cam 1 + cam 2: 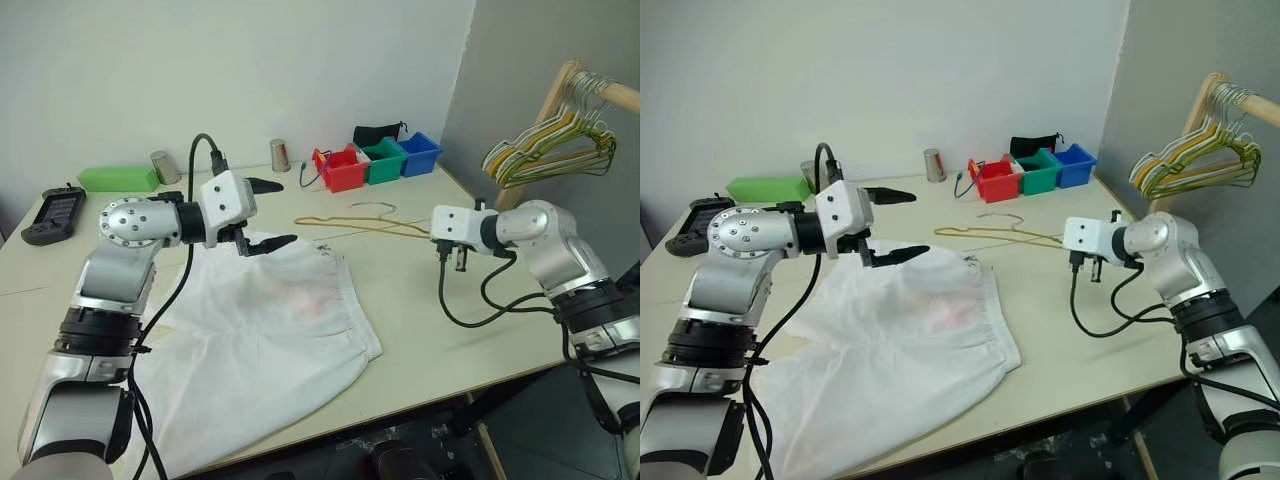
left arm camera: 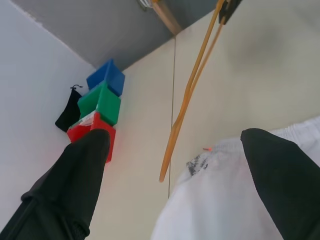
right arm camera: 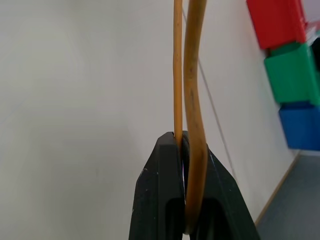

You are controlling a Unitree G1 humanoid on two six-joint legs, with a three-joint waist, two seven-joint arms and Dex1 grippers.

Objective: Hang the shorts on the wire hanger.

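The white shorts (image 1: pixel 270 340) lie spread flat on the table, waistband toward the right, with a faint pink mark near the middle. My left gripper (image 1: pixel 287 212) hovers open high above the table, with nothing between its fingers (image 2: pixel 75 185). The yellow wire hanger (image 1: pixel 350 225) is held up off the table, its silvery hook (image 1: pixel 375 207) pointing away from me. My right gripper (image 1: pixel 456 263) is shut on the hanger's right end, and the wire (image 3: pixel 192 75) runs out from between the closed fingers (image 3: pixel 165 165). The hanger's other end (image 2: pixel 172 145) stops close to the waistband (image 2: pixel 225 200).
Red (image 1: pixel 345 168), green (image 1: pixel 383 160) and blue (image 1: pixel 420 152) bins stand at the table's back right, with a black pouch (image 1: pixel 378 133) behind them. A bunch of hangers (image 1: pixel 550 145) hangs on a wooden rack at the right. Two metal cans (image 1: pixel 280 154), a green box (image 1: pixel 118 178) and a black device (image 1: pixel 55 213) sit at the back left.
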